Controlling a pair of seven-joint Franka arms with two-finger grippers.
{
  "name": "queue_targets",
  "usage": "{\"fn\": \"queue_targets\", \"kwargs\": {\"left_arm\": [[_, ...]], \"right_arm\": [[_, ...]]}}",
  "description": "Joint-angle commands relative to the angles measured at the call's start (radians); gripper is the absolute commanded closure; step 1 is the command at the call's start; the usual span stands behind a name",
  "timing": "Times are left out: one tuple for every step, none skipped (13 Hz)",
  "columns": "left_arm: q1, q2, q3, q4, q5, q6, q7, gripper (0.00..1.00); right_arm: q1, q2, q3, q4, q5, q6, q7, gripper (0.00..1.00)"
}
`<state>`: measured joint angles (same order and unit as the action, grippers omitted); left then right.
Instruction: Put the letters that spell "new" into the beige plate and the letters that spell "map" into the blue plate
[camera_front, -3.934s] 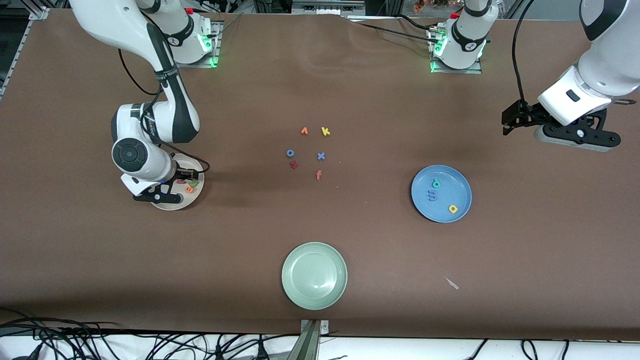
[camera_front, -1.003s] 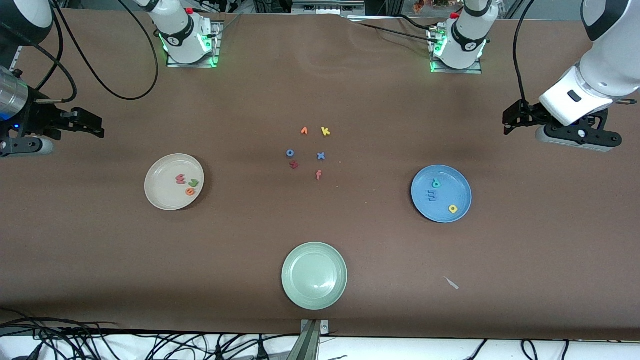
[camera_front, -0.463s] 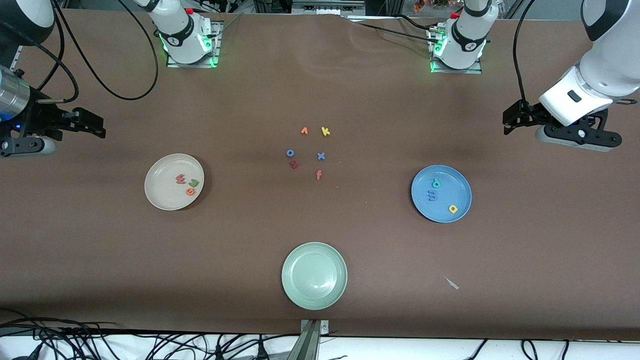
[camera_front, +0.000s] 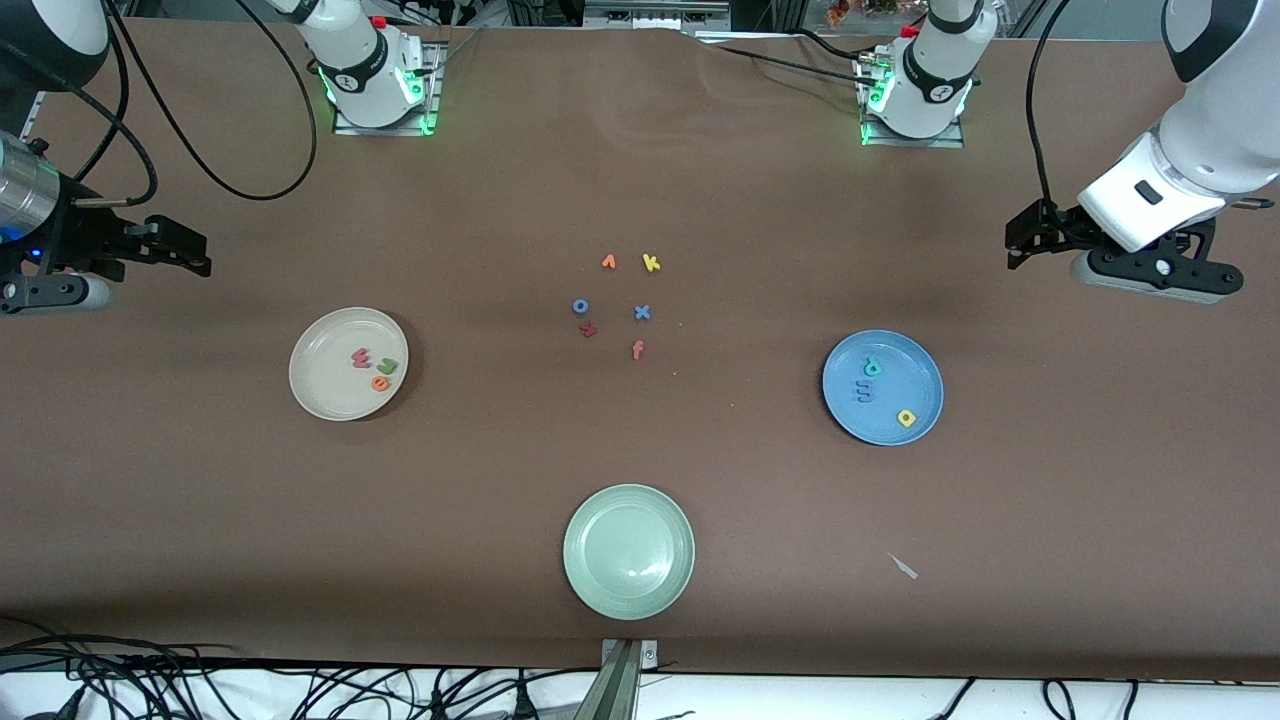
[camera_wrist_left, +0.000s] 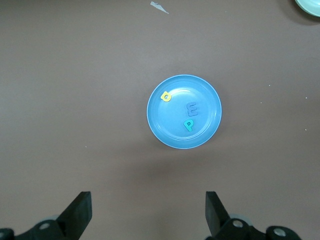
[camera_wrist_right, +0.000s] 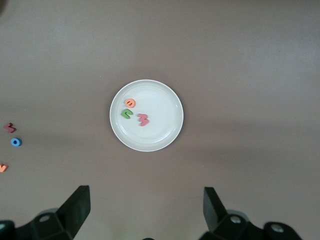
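The beige plate (camera_front: 320, 372) (camera_wrist_right: 161, 102) lies toward the right arm's end of the table. In it are the pinkish-red w (camera_front: 361, 358), the olive-green n (camera_front: 387, 366) and the orange e (camera_front: 380, 382). The blue plate (camera_front: 920, 385) (camera_wrist_left: 170, 125) lies toward the left arm's end and holds the teal p (camera_front: 872, 367), the periwinkle m (camera_front: 865, 391) and the yellow a (camera_front: 906, 418). My right gripper (camera_front: 200, 255) (camera_wrist_right: 146, 191) hangs open and empty high over bare table beside the beige plate. Open and empty too, my left gripper (camera_front: 1012, 250) (camera_wrist_left: 148, 196) hangs beside the blue plate.
Mid-table lie loose letters: an orange wedge (camera_front: 608, 262), a yellow k (camera_front: 651, 262), a blue o (camera_front: 580, 306), a blue x (camera_front: 642, 312), a dark red letter (camera_front: 588, 328) and an orange-red f (camera_front: 637, 349). A pale green plate (camera_front: 628, 550) sits nearer the front camera, a paper scrap (camera_front: 903, 566) beside it.
Since the earliest frame my right arm has lifted off the beige plate and swung out toward its end of the table. Over the last second nothing has moved.
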<state>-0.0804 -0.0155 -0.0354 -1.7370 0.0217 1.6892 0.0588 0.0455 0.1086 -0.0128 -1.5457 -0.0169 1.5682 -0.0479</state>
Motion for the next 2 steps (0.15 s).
{"fn": "queue_targets", "kwargs": {"left_arm": [[0.002,0.012,0.002,0.030,-0.028,-0.022,0.001,0.00],[0.002,0.012,0.002,0.028,-0.028,-0.022,0.001,0.00]], "right_arm": [[-0.013,-0.021,0.014,-0.019,-0.009,0.010,-0.003,0.00],[-0.013,-0.021,0.014,-0.019,-0.009,0.012,-0.001,0.00]]}}
